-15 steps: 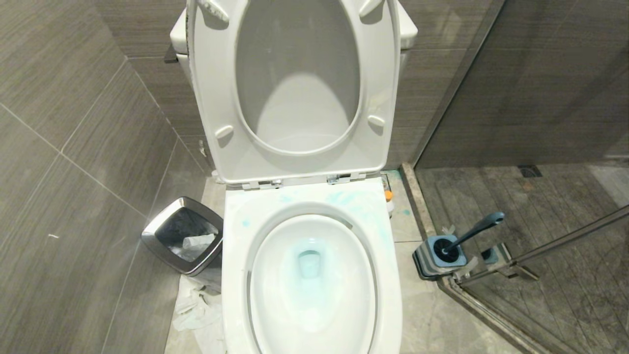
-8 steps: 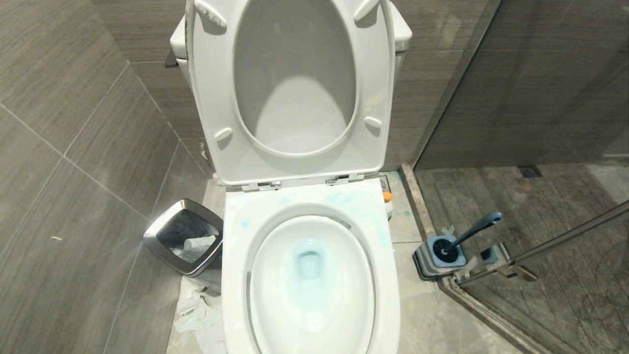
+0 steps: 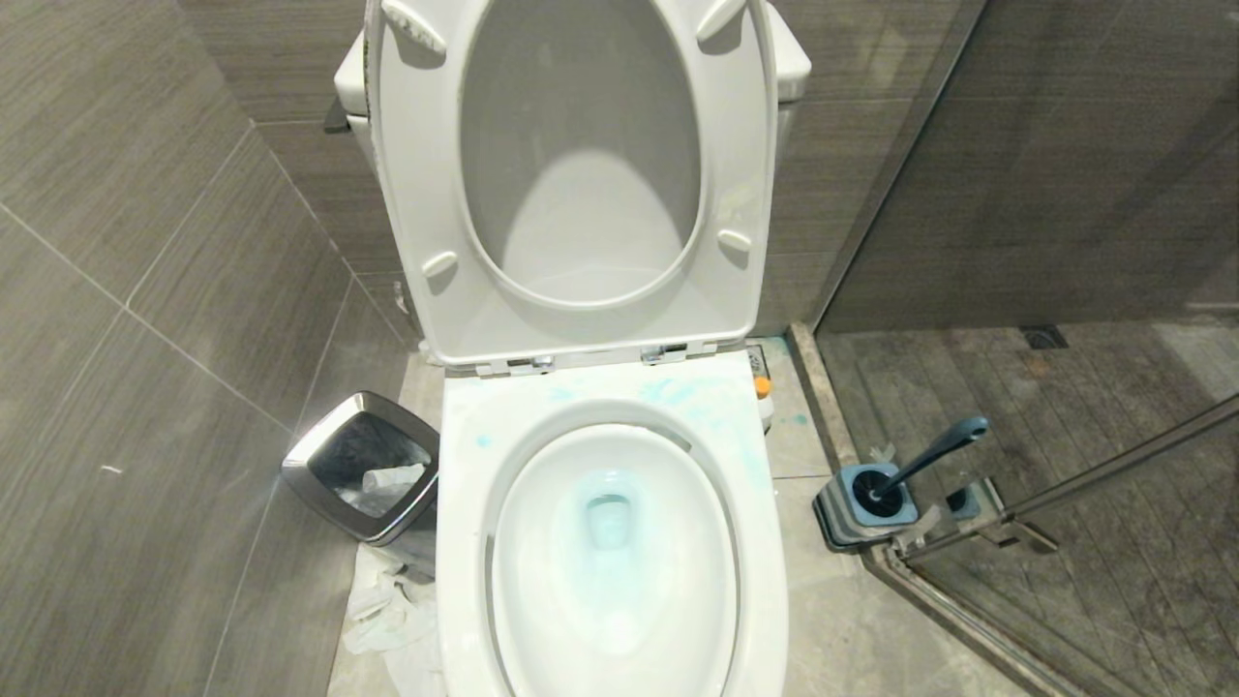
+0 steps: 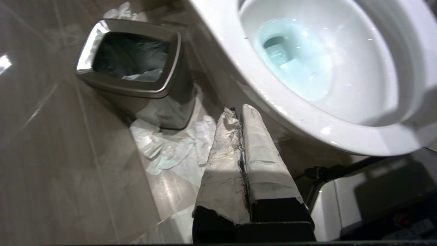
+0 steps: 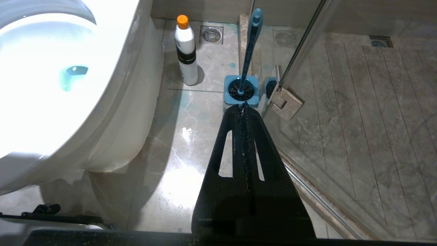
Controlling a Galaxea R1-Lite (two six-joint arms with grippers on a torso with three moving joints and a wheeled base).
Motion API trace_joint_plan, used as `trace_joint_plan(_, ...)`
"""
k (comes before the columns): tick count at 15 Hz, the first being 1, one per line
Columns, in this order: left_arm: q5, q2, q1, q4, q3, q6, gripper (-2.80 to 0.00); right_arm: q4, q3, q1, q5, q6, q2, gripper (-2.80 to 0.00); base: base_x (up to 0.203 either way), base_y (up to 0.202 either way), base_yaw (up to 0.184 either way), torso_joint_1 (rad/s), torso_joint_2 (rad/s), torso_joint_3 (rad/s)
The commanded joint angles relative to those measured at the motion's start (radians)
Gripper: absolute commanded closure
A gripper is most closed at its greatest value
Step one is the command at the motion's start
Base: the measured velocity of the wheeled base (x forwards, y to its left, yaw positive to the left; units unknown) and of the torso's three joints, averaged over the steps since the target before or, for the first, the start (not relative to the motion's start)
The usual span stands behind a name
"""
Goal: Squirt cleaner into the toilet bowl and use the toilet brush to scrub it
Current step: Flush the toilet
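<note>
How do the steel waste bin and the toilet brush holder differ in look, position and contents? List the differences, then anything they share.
The waste bin is shiny steel with a dark liner; the brush holder is light blue and grey.
The waste bin stands at the toilet bowl's left, the brush holder at its right.
The waste bin holds crumpled paper; the brush holder holds the toilet brush, leaning.
Both are square and stand on the floor.

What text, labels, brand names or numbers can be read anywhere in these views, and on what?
None can be read.
White bottle with the orange cap: its dark band carries no legible print.
Steel waste bin: only reflections on its side, no print.
Toilet bowl and toilet brush: no markings visible.
</note>
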Motion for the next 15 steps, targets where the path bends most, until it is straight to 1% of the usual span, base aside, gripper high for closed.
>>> trace_joint_plan(1,-0.02,0.005,0.0,-0.005,0.002,0.009,0.0,0.0,0.0,0.0,0.0,0.0,0.0,0.0,0.0,0.0,0.0,0.0,0.0,0.0)
trace_joint_plan(3,0.003,0.005,0.0,0.013,0.003,0.035,0.0,0.0,0.0,0.0,0.0,0.0,0.002,0.0,0.0,0.0,0.0,0.0,0.0,0.0)
trace_joint_plan(4,0.041,0.005,0.0,0.027,0.003,0.037,0.0,0.0,0.0,0.0,0.0,0.0,0.002,0.0,0.0,0.0,0.0,0.0,0.0,0.0)
trace_joint_plan(6,0.149,0.005,0.0,0.083,0.002,0.036,0.0,0.0,0.0,0.0,0.0,0.0,0.002,0.0,0.0,0.0,0.0,0.0,0.0,0.0)
trace_joint_plan(8,0.159,0.005,0.0,0.085,0.002,0.01,0.0,0.0,0.0,0.0,0.0,0.0,0.002,0.0,0.0,0.0,0.0,0.0,0.0,0.0)
trace_joint_plan(9,0.159,0.005,0.0,0.084,0.003,-0.017,0.0,0.0,0.0,0.0,0.0,0.0,0.002,0.0,0.0,0.0,0.0,0.0,0.0,0.0)
trace_joint_plan(11,0.156,0.005,0.0,0.095,0.003,-0.091,0.0,0.0,0.0,0.0,0.0,0.0,0.002,0.0,0.0,0.0,0.0,0.0,0.0,0.0)
trace_joint_plan(12,0.154,0.005,0.0,0.141,0.003,-0.127,0.0,0.0,0.0,0.0,0.0,0.0,0.002,0.0,0.0,0.0,0.0,0.0,0.0,0.0)
trace_joint_plan(13,0.153,0.005,0.0,0.148,0.002,-0.155,0.0,0.0,0.0,0.0,0.0,0.0,0.002,0.0,0.0,0.0,0.0,0.0,0.0,0.0)
trace_joint_plan(15,0.154,0.005,0.0,0.144,0.003,-0.159,0.0,0.0,0.0,0.0,0.0,0.0,0.001,0.0,0.0,0.0,0.0,0.0,0.0,0.0)
